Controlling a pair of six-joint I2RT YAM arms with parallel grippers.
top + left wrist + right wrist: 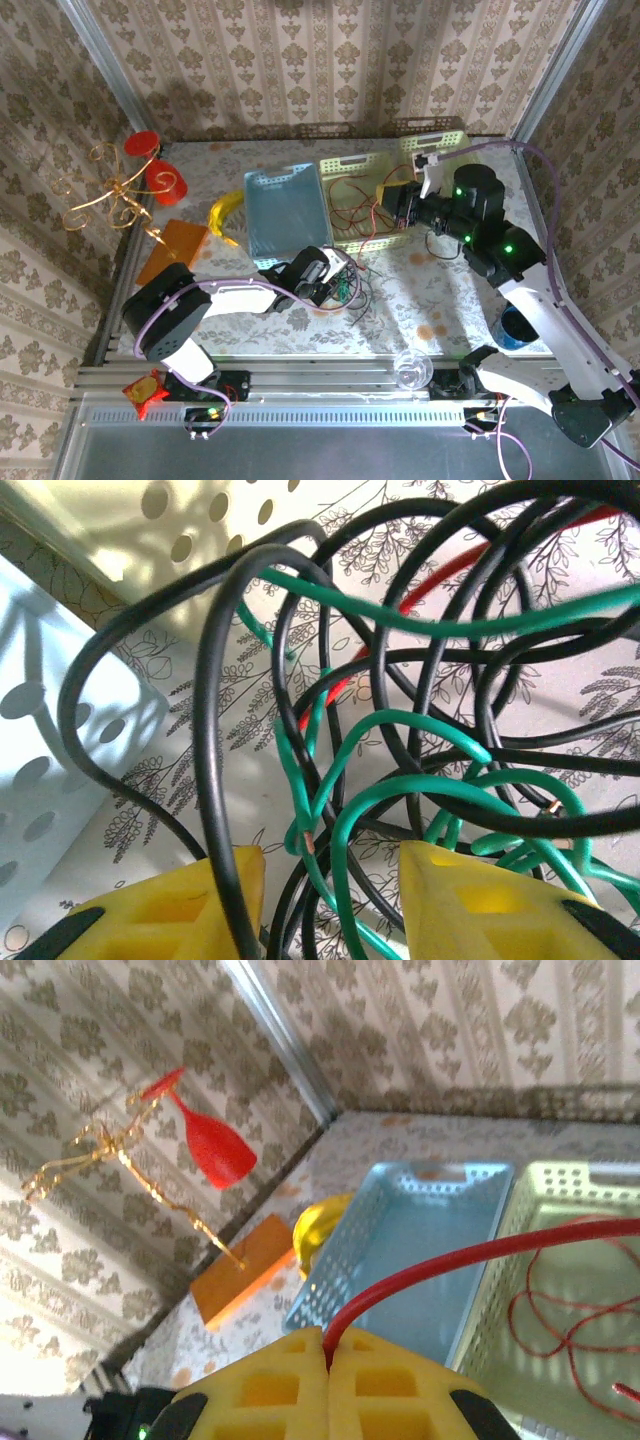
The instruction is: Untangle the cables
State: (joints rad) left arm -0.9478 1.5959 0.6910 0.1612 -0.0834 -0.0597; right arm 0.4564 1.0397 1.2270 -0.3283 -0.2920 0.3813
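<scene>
Several cables [352, 288] in black, green and red lay knotted on the desk [440, 290], just in front of the blue basket [285, 215] and the pale green basket [345, 163]. The left gripper [336, 277] sat low at this knot. In the left wrist view its jaws stood wide apart, gripping nothing. Black and green strands ran loose between them, and one thick black strand [213, 740] crossed over the left finger [190, 905]. A little red showed behind the black loops.

One red cable [470, 1254] was pinched in the right gripper [327, 1348], whose jaws were pressed together on it. From the pinch it rose and ran across to the pale green basket, where more red loops lay on the basket's floor. In the top view the right gripper [386, 206] hung over that basket's right end, well apart from the knot on the desk.
</scene>
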